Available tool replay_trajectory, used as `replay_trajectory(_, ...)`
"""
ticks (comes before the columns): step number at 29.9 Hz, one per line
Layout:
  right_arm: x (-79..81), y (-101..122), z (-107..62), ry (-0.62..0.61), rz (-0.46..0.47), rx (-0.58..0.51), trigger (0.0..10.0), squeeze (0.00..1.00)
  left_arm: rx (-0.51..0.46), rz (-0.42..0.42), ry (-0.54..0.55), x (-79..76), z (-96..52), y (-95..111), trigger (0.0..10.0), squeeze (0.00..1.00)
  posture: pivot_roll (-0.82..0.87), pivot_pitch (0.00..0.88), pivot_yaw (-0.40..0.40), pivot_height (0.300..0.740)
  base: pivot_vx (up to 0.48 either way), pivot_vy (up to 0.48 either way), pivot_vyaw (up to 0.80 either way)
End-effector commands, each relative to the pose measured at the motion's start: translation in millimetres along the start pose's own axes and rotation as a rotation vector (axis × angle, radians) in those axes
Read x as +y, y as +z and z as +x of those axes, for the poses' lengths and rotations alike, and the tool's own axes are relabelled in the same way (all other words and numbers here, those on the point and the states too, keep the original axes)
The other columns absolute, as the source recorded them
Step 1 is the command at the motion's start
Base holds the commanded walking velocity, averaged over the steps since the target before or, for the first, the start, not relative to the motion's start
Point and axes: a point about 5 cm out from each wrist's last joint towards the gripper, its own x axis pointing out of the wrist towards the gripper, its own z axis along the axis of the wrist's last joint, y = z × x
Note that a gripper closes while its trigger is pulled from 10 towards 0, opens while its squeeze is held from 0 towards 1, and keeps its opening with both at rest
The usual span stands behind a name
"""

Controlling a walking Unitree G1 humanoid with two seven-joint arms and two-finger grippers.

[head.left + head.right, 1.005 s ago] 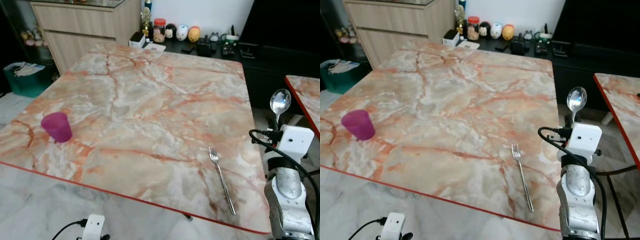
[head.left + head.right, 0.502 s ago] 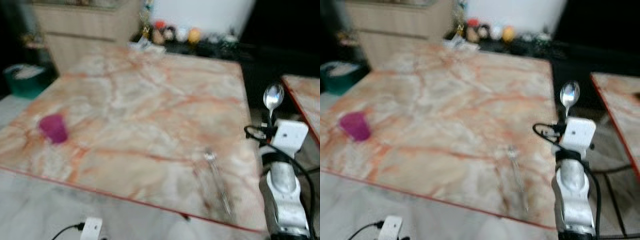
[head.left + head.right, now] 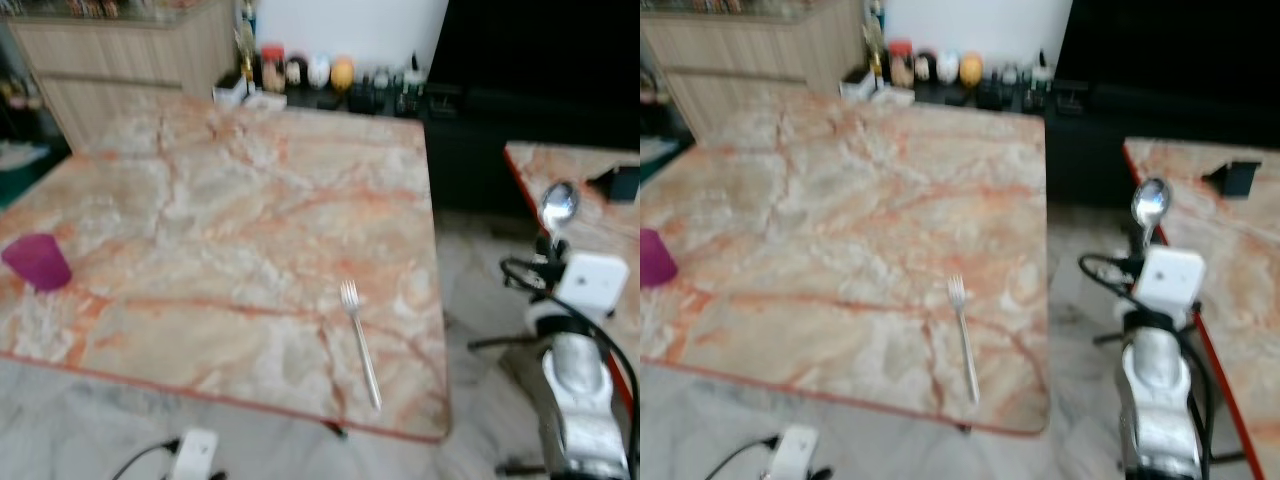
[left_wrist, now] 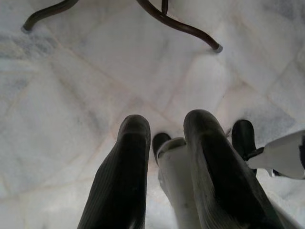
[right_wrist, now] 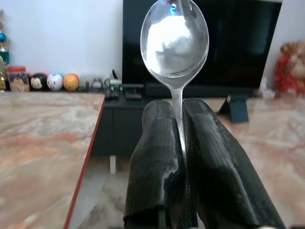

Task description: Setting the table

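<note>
I had the right gripper (image 5: 177, 143) pinching the spoon (image 5: 175, 40) by its handle, bowl upright, in the gap between the two tables, right of the marble table (image 3: 230, 210). I judged this the carry step: the fork (image 3: 360, 340) already lay near the table's near right corner, the purple cup (image 3: 37, 262) far left. Next I needed to swing right and carry the spoon toward the second table. The right wrist view showed the grip plainly; the left wrist view showed the left gripper (image 4: 167, 143) slightly spread, hanging over floor.

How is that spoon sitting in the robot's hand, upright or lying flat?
Upright. The spoon stands bowl-up, its handle pinched between the right gripper's two black fingers.
</note>
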Motion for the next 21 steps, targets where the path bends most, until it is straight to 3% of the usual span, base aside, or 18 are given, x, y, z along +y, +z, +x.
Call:
replay_trajectory(1, 3.5, 4.2, 1.0, 0.013, 0.009, -0.019, 10.0, 0.00, 0.024, 0.016, 0.009, 4.1, -1.9, -6.0, 10.0, 0.00, 0.00, 0.000, -0.044, 0.740, 0.000, -0.345, 0.00)
replay_trajectory(21, 1.9, 4.5, 2.2, 0.010, 0.006, -0.022, 10.0, 0.00, 0.019, 0.021, -0.003, 1.6, -0.9, -3.7, 10.0, 0.00, 0.00, 0.000, -0.043, 0.740, 0.000, -0.344, 0.00)
